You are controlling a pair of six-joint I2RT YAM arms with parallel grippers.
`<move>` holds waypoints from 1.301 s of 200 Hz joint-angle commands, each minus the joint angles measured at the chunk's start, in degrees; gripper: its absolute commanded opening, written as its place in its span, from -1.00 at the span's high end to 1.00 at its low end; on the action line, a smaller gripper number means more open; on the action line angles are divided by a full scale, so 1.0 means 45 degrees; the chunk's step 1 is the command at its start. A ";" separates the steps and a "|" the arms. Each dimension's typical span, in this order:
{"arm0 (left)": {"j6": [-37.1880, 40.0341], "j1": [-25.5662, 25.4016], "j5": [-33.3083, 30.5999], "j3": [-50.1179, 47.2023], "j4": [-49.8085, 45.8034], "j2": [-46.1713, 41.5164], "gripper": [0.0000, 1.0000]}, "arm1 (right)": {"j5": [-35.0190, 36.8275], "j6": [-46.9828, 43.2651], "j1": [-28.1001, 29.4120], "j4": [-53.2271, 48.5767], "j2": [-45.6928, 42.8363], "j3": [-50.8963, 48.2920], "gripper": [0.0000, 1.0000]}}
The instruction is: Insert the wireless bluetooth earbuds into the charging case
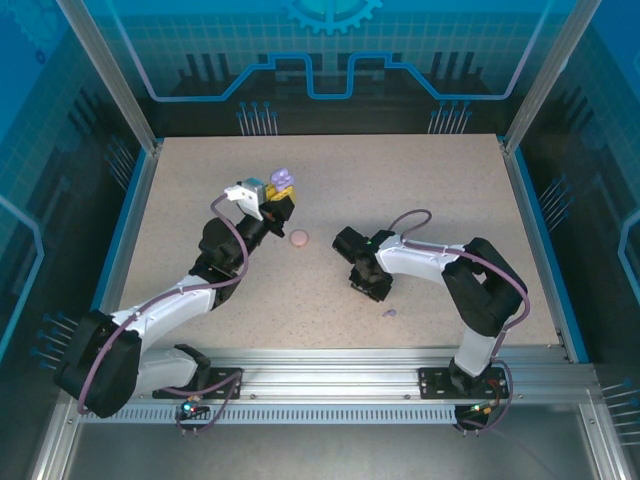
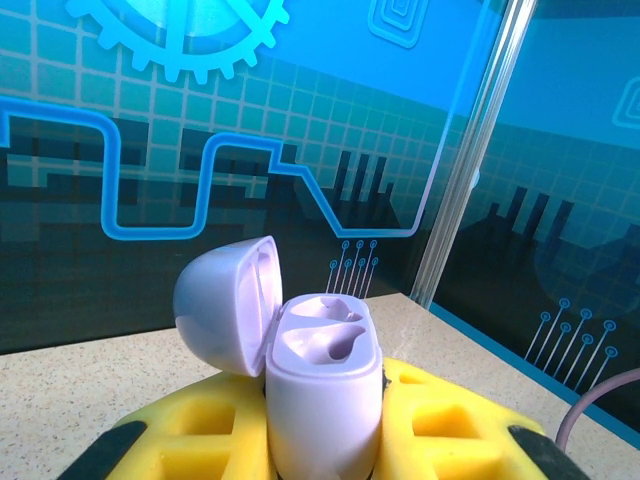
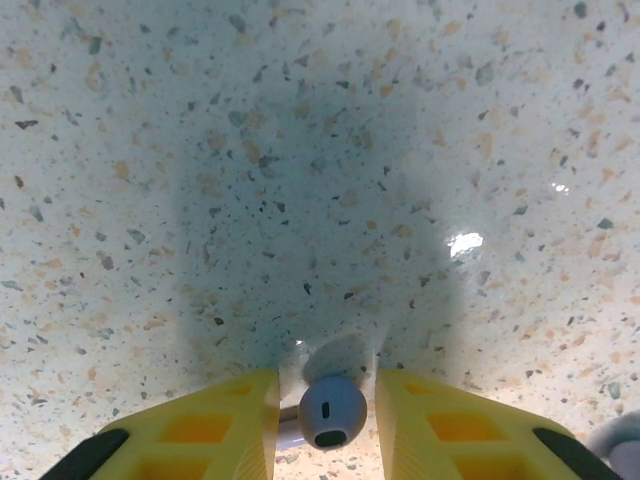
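**Left gripper** [image 1: 277,200]: raised above the far-left part of the table, yellow-padded fingers [image 2: 450,425] closed tight on the body of the lilac charging case [image 2: 322,385]. Seen from the left wrist with the case standing upright between the pads.

**Lilac charging case**: held clear of the tabletop. Domed lid [image 2: 225,300] hinged back to the left and fully open. Two moulded sockets in the top face, both empty. Seen from above as a small purple shape [image 1: 283,179] at the tip of the left arm.

**Right gripper** [image 1: 372,283]: near the middle of the table, pointed downward, low over the surface. Yellow fingers [image 3: 215,425] narrowly apart, one on either side of a lilac earbud [image 3: 332,410]. Thin gap visible between the bud and the right-hand finger. Stem side lies against or very near the left-hand finger. Firm hold not confirmed. The bud rests on the surface.

**Lilac earbud**: rounded head toward the camera, dark oval opening on its lower face, centred between the right gripper's pads.

**Second lilac earbud** [image 1: 390,313]: loose on the table, just beside the right gripper on the side nearer the arm bases, well apart from the charging case.

**Small pinkish round item** [image 1: 298,238]: on the table between the two grippers, nearer the left one. Too small to tell whether case or bud.

**Speckled beige table** [image 1: 450,190]: bordered by blue panels with printed circuit and gear graphics [image 2: 170,30].
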 commanded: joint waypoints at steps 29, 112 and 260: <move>0.0202 -0.0079 0.0316 0.0465 0.0180 -0.0332 1.00 | 0.0348 -0.1485 -0.0411 -0.0407 0.0364 0.0579 0.41; 0.0164 -0.0084 0.0366 0.0436 0.0086 -0.0454 1.00 | -0.0283 -0.1630 -0.0140 -0.0420 0.0626 0.0818 0.21; 0.0035 -0.0084 0.0483 0.0494 0.0063 -0.0455 1.00 | 0.0045 -0.0693 0.0146 -0.0315 0.0610 0.0562 0.38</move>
